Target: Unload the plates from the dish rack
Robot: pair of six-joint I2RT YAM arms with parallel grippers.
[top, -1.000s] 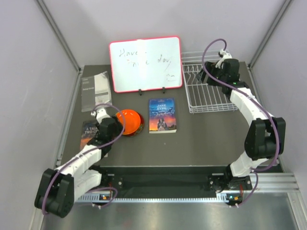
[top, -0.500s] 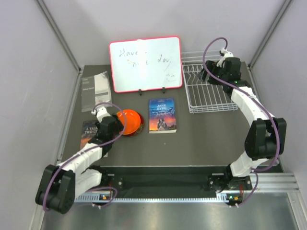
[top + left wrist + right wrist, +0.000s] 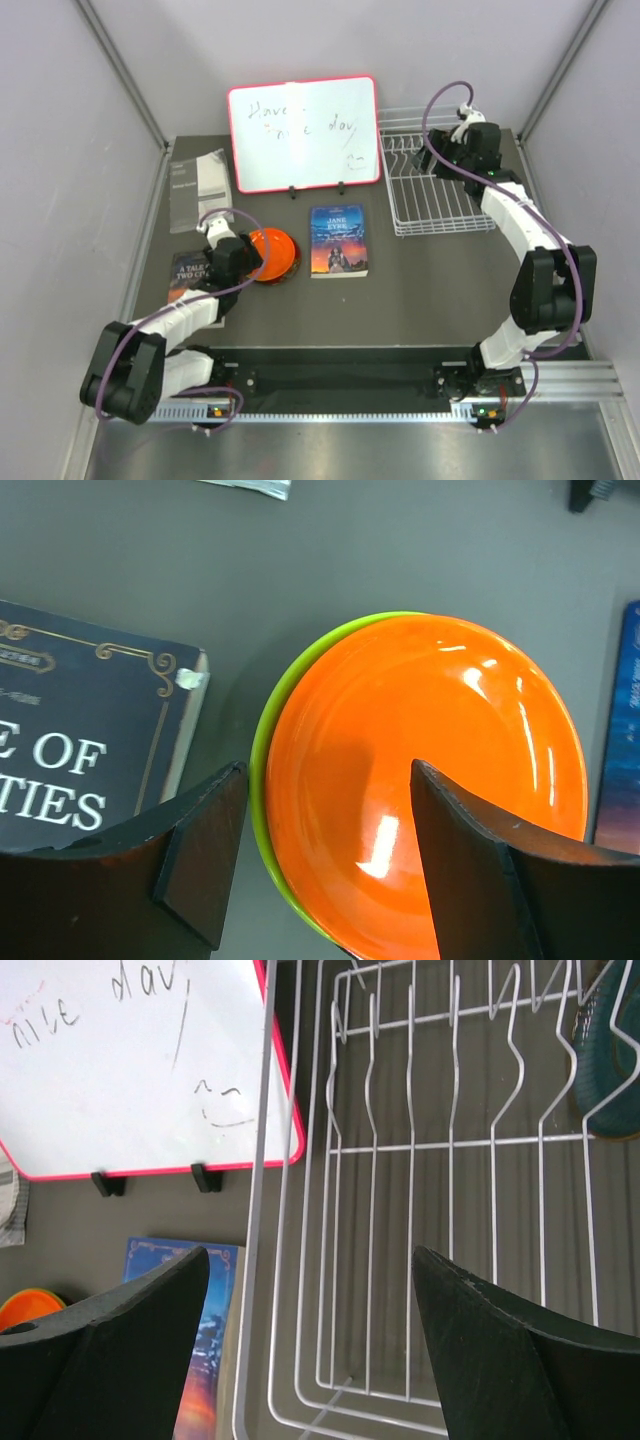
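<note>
1. Well left of the dish rack [image 3: 440, 230], your left claw [image 3: 325, 830] hangs released over the orange plate [image 3: 430, 780], which is stacked on the lime green plate [image 3: 268, 750]. Both are unloaded.
2. The dark book [image 3: 80, 750] reads "…E OF …TIES", the blue book [image 3: 338, 240] "Jane Eyre", and the whiteboard [image 3: 300, 135] "Have … nice day".
3. Over the rack, your right claw [image 3: 310, 1320] is released. The teal plate [image 3: 612, 1070] waits inside.

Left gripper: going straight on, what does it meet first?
Likely the glossy orange round plate, stacked on the lime green plate; the open left gripper hangs over it, height unclear.
</note>
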